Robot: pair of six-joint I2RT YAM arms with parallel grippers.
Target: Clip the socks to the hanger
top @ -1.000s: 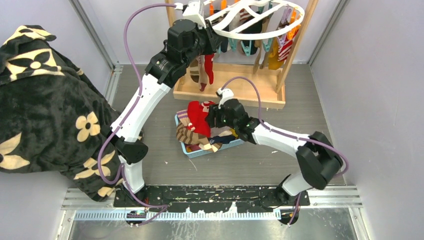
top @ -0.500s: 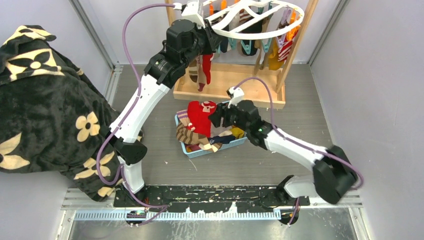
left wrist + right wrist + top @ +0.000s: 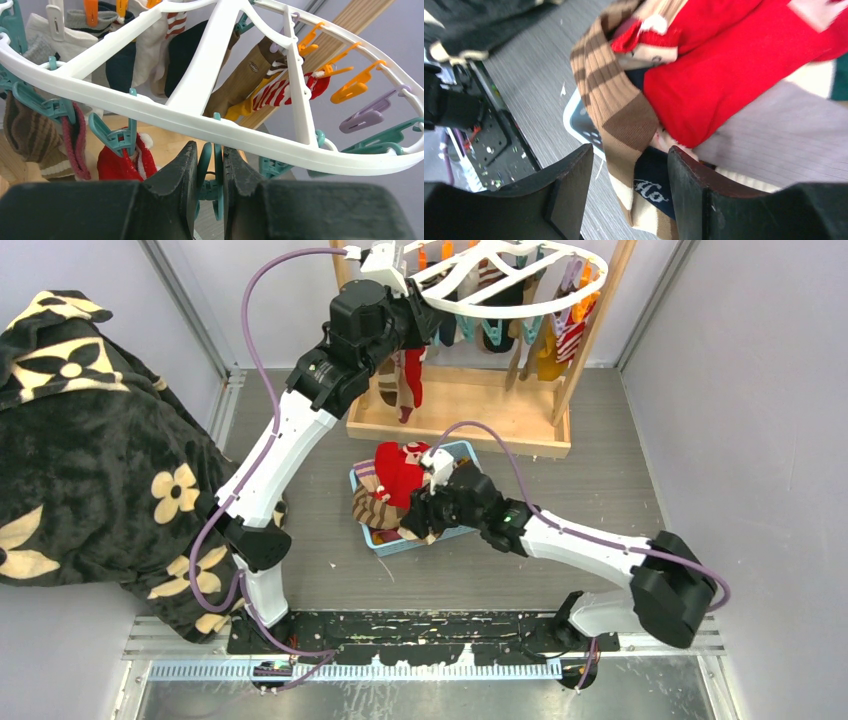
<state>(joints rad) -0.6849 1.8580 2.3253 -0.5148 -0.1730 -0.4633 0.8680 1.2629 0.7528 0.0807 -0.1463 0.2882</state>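
Right fingers [image 3: 569, 192] spread over brown-striped sock [image 3: 616, 107]: descend, pinch one layer at cuff, clear of red sock [image 3: 734, 65]. Left fingers [image 3: 170, 182] pinching teal clip [image 3: 212, 190] on hanger [image 3: 200, 75], ready.

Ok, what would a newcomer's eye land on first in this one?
Probably the big black floral blanket filling the left side, then the white hanger at the back, where the left end effector pinches a teal clip. At the centre, the open right end effector hovers over a bright heap of socks.
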